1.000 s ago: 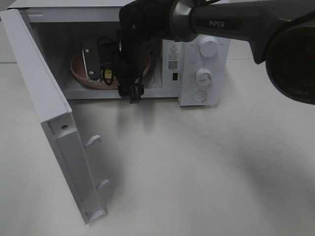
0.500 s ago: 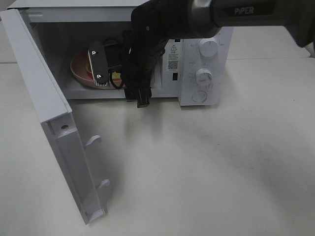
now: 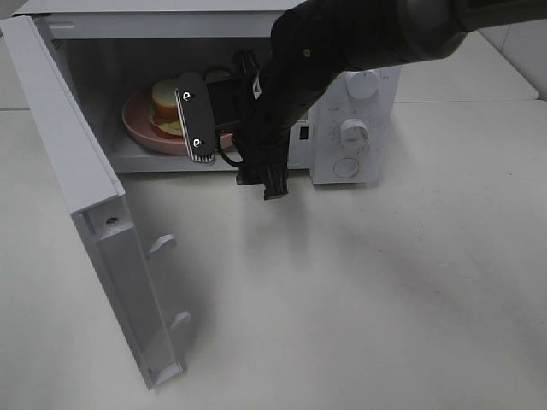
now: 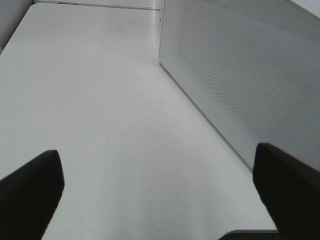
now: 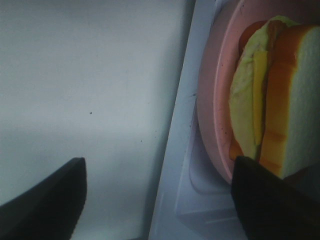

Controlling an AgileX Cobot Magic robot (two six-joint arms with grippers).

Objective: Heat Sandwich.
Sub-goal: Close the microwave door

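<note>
The sandwich, white bread with yellow filling, lies on a pink plate inside the open microwave. My right gripper hangs open at the front of the microwave's opening, right of the plate and apart from the sandwich. In the right wrist view the sandwich and the plate show beyond the open gripper, with nothing between its fingers. My left gripper is open over bare table beside the microwave's perforated side wall. It is out of the exterior view.
The microwave door stands swung wide open at the left, reaching toward the table's front. Two knobs and a round button are on the control panel. My right arm crosses above the microwave.
My right gripper has drawn back out of the microwave, toward the front and right. The sandwich on the plate, hidden behind it before, now shows. The jaws stayed open.
</note>
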